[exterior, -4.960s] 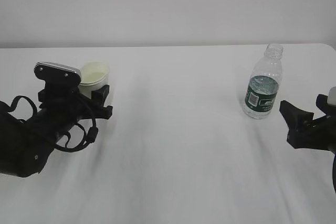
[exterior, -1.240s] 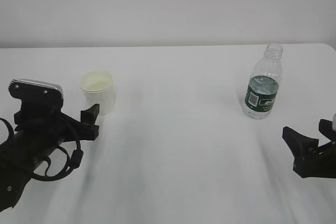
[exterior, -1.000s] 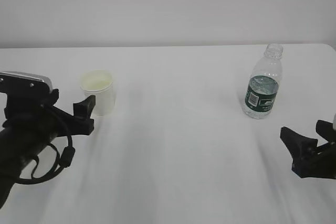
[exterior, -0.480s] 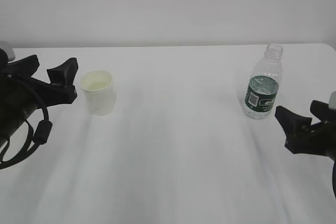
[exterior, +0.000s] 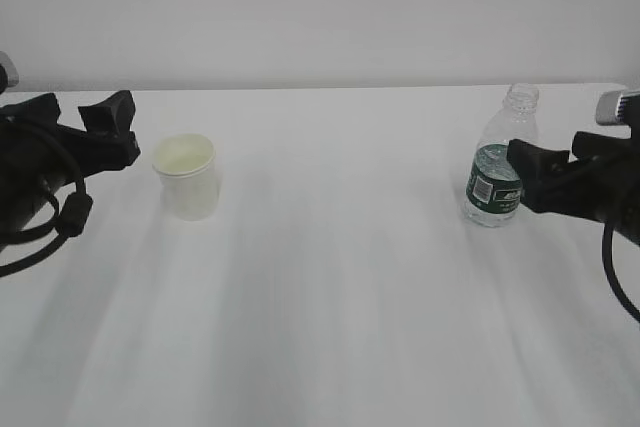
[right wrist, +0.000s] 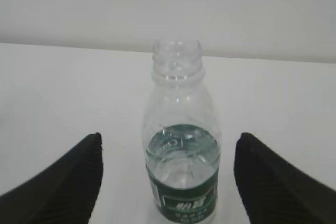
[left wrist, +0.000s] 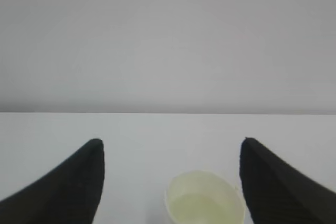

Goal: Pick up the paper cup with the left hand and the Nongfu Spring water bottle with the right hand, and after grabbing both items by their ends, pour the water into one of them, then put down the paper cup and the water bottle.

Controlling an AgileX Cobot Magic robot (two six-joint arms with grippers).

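The white paper cup stands upright on the table at the left, and its rim shows low between the left wrist view's fingers. My left hand hovers just left of the cup, open and apart from it; in its own view the left hand holds nothing. The capless Nongfu Spring water bottle stands upright at the right, with water up to its shoulder. My right hand is at label height beside the bottle, open. From the wrist, the right hand frames the bottle without touching it.
A white table runs to a pale wall behind. The table's right corner is close behind the bottle. Black cables loop under the left arm.
My left hand has backed away, risen and swung to the cup's left side. My right hand has risen toward the bottle. The cup has shifted slightly; the bottle has not moved.
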